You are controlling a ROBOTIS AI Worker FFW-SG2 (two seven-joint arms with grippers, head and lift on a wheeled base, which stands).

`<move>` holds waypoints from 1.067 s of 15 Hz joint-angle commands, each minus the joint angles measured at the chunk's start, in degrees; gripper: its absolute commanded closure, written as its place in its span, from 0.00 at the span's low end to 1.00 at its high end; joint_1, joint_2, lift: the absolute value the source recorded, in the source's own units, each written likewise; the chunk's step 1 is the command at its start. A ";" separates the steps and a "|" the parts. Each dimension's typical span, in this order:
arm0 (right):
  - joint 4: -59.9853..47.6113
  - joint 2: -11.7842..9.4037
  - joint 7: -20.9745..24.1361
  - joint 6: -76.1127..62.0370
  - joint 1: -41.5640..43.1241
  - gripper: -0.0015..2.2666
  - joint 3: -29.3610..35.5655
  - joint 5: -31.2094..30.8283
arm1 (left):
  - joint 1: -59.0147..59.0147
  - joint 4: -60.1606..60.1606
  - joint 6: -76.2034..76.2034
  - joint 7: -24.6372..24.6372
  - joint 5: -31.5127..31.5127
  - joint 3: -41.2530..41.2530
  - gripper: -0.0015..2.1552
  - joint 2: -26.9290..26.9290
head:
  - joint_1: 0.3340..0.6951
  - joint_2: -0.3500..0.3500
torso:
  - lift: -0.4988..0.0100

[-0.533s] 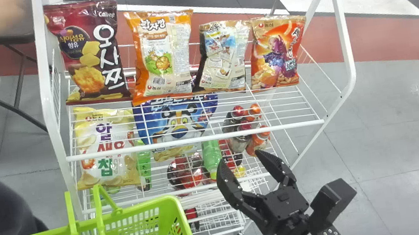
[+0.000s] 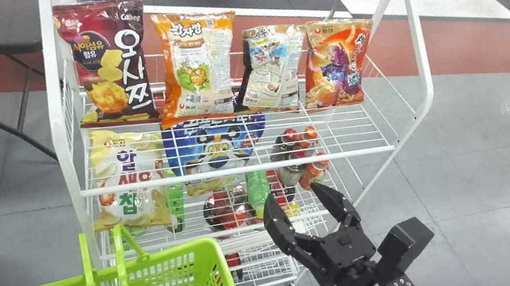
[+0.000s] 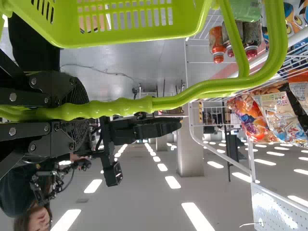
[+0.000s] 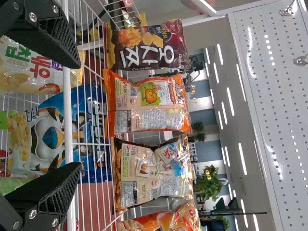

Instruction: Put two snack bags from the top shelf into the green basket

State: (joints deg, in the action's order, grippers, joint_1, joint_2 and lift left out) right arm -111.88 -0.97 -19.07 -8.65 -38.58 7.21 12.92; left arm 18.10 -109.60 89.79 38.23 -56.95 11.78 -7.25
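Task progress: zero of two, as judged. All four bags in sight on the white wire top shelf (image 2: 239, 170) stand upright in a row; no bag is seen in the visible part of the bright green plastic basket (image 2: 180, 251).

Right gripper (image 2: 293, 191): fingers wide apart, nothing between them, tips toward the rack. Ahead of the tips, farther off, stands a brown-and-cream foil bag (image 2: 272, 68). Beyond and to the left of the fingers: an orange-and-cream foil bag (image 2: 199, 66), then a maroon foil bag (image 2: 109, 63). Beyond and to the right: an orange-red foil bag (image 2: 338, 64).

Left gripper (image 3: 88, 111): fingers closed around the green plastic handle (image 3: 130, 106), basket hanging from it, well to the left of the right fingers.

Remaining, as judged: two picks and two drops. Next, the open fingers would need to rise over the shelf's front rail and straddle one bag. Note: the yellow bag (image 2: 127, 176) and blue bag (image 2: 216, 148) sit on the level below; neither would count.
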 commanded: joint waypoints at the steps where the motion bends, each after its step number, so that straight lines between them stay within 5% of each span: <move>1: 0.00 0.00 0.00 0.00 0.00 0.04 0.00 0.00 | -0.08 0.00 0.24 0.00 0.00 0.00 1.00 0.04 | 1.00 0.00 | 0.98; 10: 0.53 0.18 0.00 2.11 4.65 0.04 3.16 0.09 | -0.26 0.44 0.24 0.26 0.00 -0.26 1.00 -0.05 | 1.00 0.00 | 0.98; 16: 4.22 -0.70 0.00 12.83 16.08 0.04 6.86 -0.26 | -0.26 0.26 0.24 0.26 -0.35 -0.18 1.00 -0.13 | 1.00 0.00 | 0.98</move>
State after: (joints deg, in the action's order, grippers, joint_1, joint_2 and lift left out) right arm -109.03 -1.24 -19.06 2.28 -25.48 13.51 12.87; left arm 17.84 -109.24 89.79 38.50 -57.29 11.60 -7.31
